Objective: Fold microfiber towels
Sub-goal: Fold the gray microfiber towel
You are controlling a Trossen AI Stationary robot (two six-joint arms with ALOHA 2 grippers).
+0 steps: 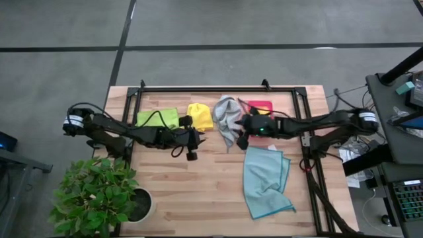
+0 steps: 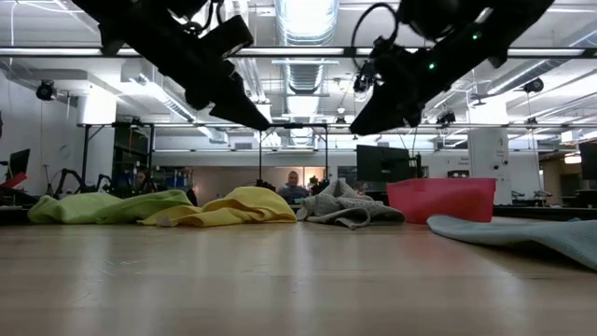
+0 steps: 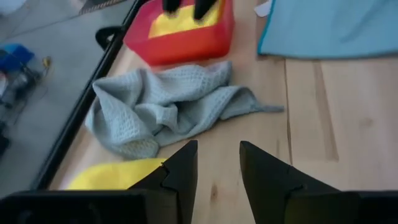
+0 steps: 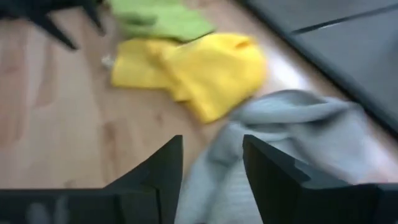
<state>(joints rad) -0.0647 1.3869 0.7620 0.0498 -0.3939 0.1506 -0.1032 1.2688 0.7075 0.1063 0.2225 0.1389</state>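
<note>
Four towels lie on the wooden table. A lime green one [image 1: 157,118] and a yellow one [image 1: 199,116] are crumpled at the far side, with a crumpled grey one [image 1: 227,119] beside them. A light blue one [image 1: 266,180] lies partly folded toward the near right. My left gripper [image 1: 197,137] is open and empty, raised above bare wood just near of the yellow towel; in its wrist view [image 3: 217,155] it faces the grey towel [image 3: 168,109]. My right gripper [image 1: 240,132] is open and empty, raised over the grey towel's right edge [image 4: 292,124]. The low view shows both grippers [image 2: 263,123] [image 2: 358,127] well above the table.
A pink-red tray [image 1: 262,106] stands at the far right behind my right gripper, with something yellow inside [image 3: 180,22]. A black frame rail [image 1: 218,89] runs along the far edge and both sides. A potted plant [image 1: 99,195] stands at the near left corner. Bare wood [image 1: 192,192] lies in the near middle.
</note>
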